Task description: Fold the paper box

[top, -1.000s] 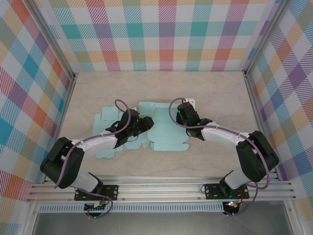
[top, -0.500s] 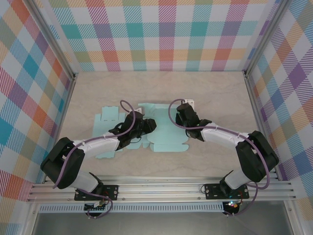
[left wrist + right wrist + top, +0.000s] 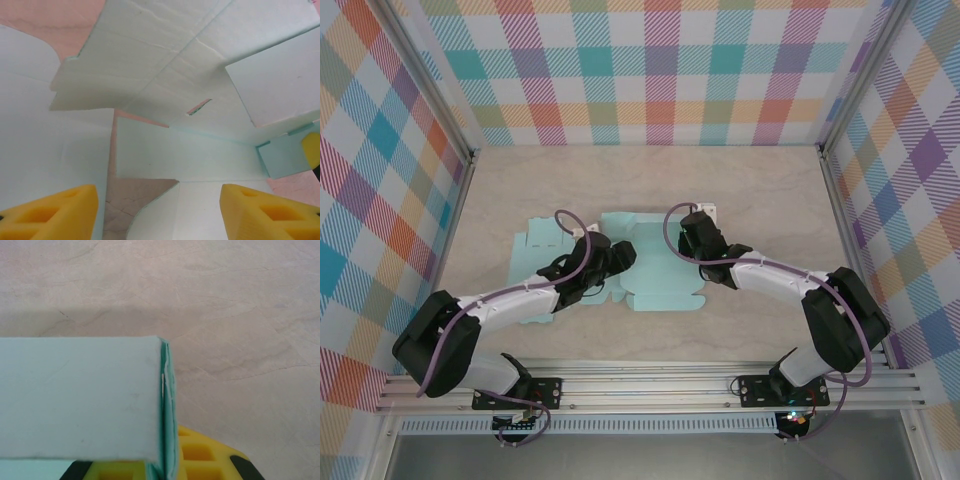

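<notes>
Surroundings: checked walls [image 3: 650,70] close in the surface [image 3: 740,180] on the left, back and right; a metal rail [image 3: 650,385] runs along the near edge by the arm bases.
Task thing: the pale teal paper box [image 3: 660,285] lies near the middle of the surface, a little left of centre and closer to the near edge than to the back wall.
Box shape: its left flaps lie flat on the surface, while panels toward the right are raised and creased.
In the way: both arms reach over the box from the near side, and a purple cable [image 3: 563,214] loops above the left flaps.
Left tool [image 3: 620,256]: it hangs over the middle of the box. The left wrist view shows its yellow fingers [image 3: 50,212] set wide apart above folded panels, with no paper between them.
Right tool [image 3: 692,226]: it sits at the far right corner of the box. The right wrist view shows its fingers [image 3: 200,455] closed on the edge of an upright panel.
Open room: bare surface runs behind the box to the back wall and off to the right.
Edges: the left flaps sit well in from the left wall.
</notes>
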### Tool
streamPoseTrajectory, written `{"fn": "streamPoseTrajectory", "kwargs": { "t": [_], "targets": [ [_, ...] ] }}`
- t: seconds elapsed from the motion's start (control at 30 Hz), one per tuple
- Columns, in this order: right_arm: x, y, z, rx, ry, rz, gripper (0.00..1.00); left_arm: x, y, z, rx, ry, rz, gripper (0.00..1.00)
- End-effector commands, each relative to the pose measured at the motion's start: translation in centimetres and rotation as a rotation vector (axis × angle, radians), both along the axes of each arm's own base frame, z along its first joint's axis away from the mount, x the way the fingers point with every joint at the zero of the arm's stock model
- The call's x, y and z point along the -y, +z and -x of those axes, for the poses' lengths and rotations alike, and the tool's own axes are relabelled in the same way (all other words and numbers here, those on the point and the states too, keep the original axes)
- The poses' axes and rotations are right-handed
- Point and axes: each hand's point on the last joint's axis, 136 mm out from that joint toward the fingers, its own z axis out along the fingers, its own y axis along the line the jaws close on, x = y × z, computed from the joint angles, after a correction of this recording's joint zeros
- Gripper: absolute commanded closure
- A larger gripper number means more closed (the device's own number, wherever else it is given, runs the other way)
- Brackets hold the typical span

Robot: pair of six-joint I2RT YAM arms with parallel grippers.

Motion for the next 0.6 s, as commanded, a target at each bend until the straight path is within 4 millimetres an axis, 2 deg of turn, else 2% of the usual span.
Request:
{"fn": "streamPoseTrajectory", "kwargs": {
  "t": [0.0, 0.13, 0.4, 0.47, 0.57],
  "targets": [
    [-0.1, 0.4, 0.3, 0.020, -0.002, -0.019, 1.00, 0.4, -0.4, -0.2, 0.006, -0.019, -0.022, 0.34],
    [-0.2, 0.6, 0.4, 0.022, 0.004, -0.022, 1.00, 1.6, -0.8, -0.6, 0.001, -0.045, 0.001, 0.34],
    [-0.9, 0.3, 0.5, 0.018, 0.019, -0.040, 1.00, 1.6, -0.3, -1.7, 0.052, -0.026, -0.011, 0.35],
    [-1.0, 0.2, 0.5, 0.016, 0.019, -0.040, 1.00, 1.6, 0.0, -1.9, 0.068, -0.022, -0.010, 0.39],
    [-1.1, 0.2, 0.5, 0.016, 0.021, -0.040, 1.00, 1.8, 0.4, -2.2, 0.094, -0.027, 0.001, 0.51]
  ]
}}
